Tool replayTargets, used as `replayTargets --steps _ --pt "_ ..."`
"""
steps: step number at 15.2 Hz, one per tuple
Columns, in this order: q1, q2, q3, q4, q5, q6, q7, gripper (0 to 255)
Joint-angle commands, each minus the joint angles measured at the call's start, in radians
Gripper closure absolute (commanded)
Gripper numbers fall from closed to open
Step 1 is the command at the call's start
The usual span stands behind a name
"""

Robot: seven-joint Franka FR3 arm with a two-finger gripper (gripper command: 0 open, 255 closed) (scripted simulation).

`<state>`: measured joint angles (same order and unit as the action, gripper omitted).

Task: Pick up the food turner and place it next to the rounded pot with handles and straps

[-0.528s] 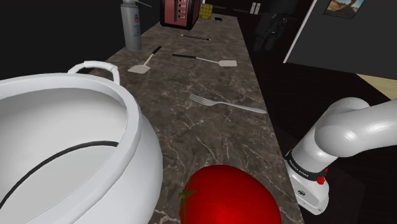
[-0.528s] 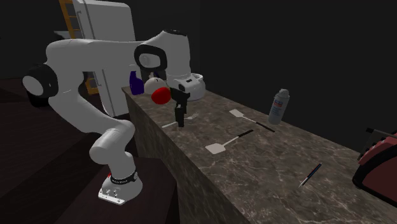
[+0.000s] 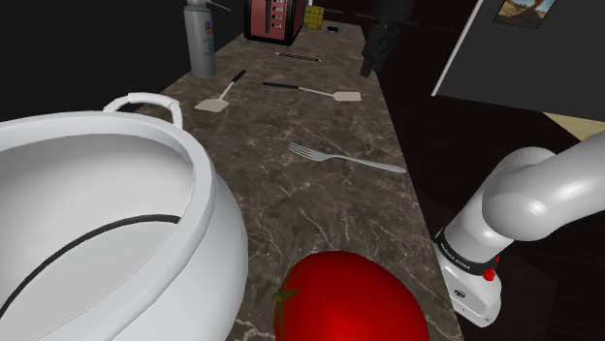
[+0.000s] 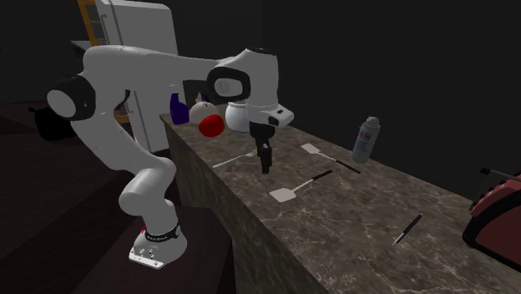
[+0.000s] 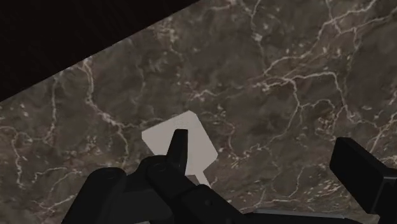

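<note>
1. The white pot [image 3: 218, 232] stands on the dark marbled table [image 3: 291, 203], closest to the shoulder camera. It has a loop handle [image 3: 145, 101] on its rim and a black strap [image 3: 92, 240] curving round inside.
2. Just beside the pot lies a red tomato [image 3: 349, 300].
3. Off the table edge, across from the pot, the white arm [image 3: 524, 203] rises from its foot.
4. A little farther from the pot, a silver fork [image 3: 344, 158] lies flat, apart from everything else.
5. Beyond the fork, well apart from the pot, the food turner [image 3: 320, 92] lies flat. It has a black handle and a pale square blade, and it lies close to the table edge on the arm's side.
6. About as far from the pot, a second turner [image 3: 220, 95] lies flat, on the side away from the arm.
7. The hand [image 4: 265, 169] hangs above the food turner's blade end, pointing down. Its fingers [image 5: 178, 149] stand apart, and in the wrist view the blade lies on the table below, partly behind one finger.
8. Farther still from the pot, a grey spray can [image 3: 202, 39] stands upright past the second turner.
9. A thin dark pen [image 3: 296, 57] lies beyond both turners.
10. Farthest from the pot, a red box [image 3: 274, 19] stands at the table's far end.
</note>
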<state>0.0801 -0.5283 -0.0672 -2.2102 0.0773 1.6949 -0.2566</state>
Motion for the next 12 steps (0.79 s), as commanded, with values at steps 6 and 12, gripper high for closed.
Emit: replayTargets --steps 6,12 --pt "0.059 0.249 -0.01 0.144 -0.028 0.126 -0.217 0" --pt "0.094 0.438 0.003 0.295 -0.043 0.185 -0.365 0"
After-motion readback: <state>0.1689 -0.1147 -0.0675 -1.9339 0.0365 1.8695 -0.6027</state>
